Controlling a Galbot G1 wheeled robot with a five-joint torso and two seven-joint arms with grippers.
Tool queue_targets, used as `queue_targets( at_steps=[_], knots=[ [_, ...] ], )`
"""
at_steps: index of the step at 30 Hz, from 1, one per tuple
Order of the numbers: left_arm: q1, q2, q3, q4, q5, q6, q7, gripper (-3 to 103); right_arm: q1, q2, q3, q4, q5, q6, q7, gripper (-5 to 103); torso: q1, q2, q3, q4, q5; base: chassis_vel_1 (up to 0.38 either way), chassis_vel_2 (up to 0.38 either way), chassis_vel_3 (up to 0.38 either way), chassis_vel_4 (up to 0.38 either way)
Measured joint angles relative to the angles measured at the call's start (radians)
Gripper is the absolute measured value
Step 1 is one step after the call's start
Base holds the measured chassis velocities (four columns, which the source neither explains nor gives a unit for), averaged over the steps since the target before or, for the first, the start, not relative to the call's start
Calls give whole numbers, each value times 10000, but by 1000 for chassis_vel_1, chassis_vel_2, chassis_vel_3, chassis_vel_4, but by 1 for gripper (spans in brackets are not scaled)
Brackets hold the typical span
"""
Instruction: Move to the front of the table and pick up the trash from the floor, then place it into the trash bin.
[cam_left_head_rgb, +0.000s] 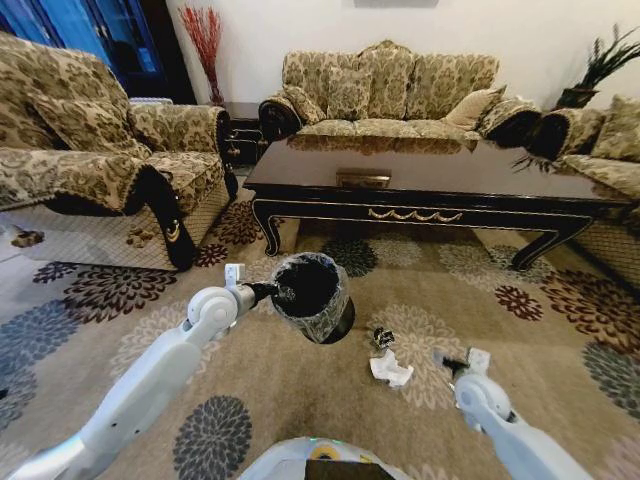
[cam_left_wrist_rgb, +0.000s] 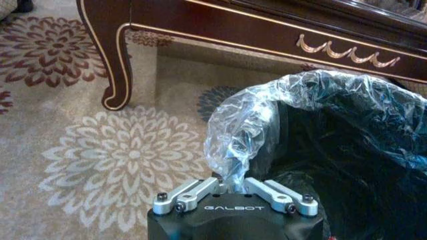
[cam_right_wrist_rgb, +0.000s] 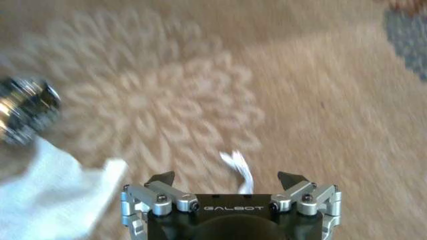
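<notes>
Over the floral carpet, spread right fingers best lowered squarely onto small thin white scrap; left fingers clenched on black bag-lined round bin.

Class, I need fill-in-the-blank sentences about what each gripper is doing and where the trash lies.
1. The left gripper is shut on the rim of the ____.
2. The right gripper hovers with its fingers ____.
3. The white paper wad lies on the ____.
4. The bin is held in front of the dark wooden ____.

Missing words: bin; open; carpet; table
</notes>
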Motion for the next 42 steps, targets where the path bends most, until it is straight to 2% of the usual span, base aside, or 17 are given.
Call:
queue_targets(
  at_steps=[4, 14, 17, 21, 24, 27, 29, 32, 33, 35, 36, 38, 41, 42],
  knots=[
    [8, 24, 36, 25, 27, 0, -1, 2, 356, 127, 198, -833, 448, -495, 66, 100, 0, 0, 0, 1, -2, 0, 0, 0, 0],
    [-21, 47, 151, -24, 40, 0, -41, 2, 1080, 408, 291, -2793, 302, -424, -856, 100, 0, 0, 1, 0, 1, 0, 0, 0, 0],
    [17, 64, 153, -83, 50, -1, -89, 2, 1422, 631, 309, -3452, 58, -226, -1388, 100, 0, 0, 1, 0, 1, 0, 0, 0, 0],
    [70, 71, 151, -126, 53, -1, -113, 2, 1656, 789, 332, -3893, -190, -97, -1713, 100, 0, 0, 1, 1, 0, 0, 0, 0, 0],
    [170, 99, 120, -203, 69, -1, -181, 2, 1923, 1027, 424, -4537, -695, 6, -2184, 100, 0, 0, 1, 2, 0, 0, 0, 0, 0],
    [222, 101, 99, -260, 77, -1, -207, 2, 1976, 1120, 465, -4746, -845, 15, -2318, 101, 0, 0, 1, 1, -1, 0, 0, 0, 0],
    [251, 105, 88, -298, 79, 0, -224, 2, 1998, 1177, 490, -4855, -899, 13, -2351, 97, 0, 0, 1, 0, 0, 0, 0, 0, 0],
    [274, 114, 79, -359, 82, 0, -242, 2, 2035, 1351, 538, -5123, -1070, -16, -2416, 85, 0, 0, 1, 0, 0, 0, 0, 0, 0],
    [274, 114, 79, -359, 82, 0, -242, 2, 2035, 1351, 538, -5123, -1070, -16, -2416, 85, 0, 0, 1, 0, 0, 0, 0, 0, 0],
    [277, 62, 78, -360, 89, -1, -262, 2, 2044, 1471, 575, -5204, -1186, -34, -2436, 74, 0, 0, 0, 3, -4, 0, 0, 0, 0],
    [277, 62, 78, -360, 89, -1, -262, 2, 2044, 1471, 575, -5204, -1186, -34, -2436, 74, 0, 0, 0, 3, -4, 0, 0, 0, 0],
    [325, -8, 78, -372, 134, -1, -269, 2, 2003, 1547, 580, -5223, -1336, -34, -2459, 63, 0, 1, -2, 9, -5, 0, 0, 0, 0],
    [356, -42, 79, -376, 169, 0, -271, 2, 1960, 1590, 580, -5226, -1470, -27, -2492, 57, -1, 2, -2, 12, -4, 0, 0, 0, 0],
    [367, -52, 78, -377, 190, 0, -272, 2, 1913, 1609, 580, -5224, -1549, -14, -2510, 47, -1, 3, -3, 14, -1, 0, 0, 0, 0]
  ],
)
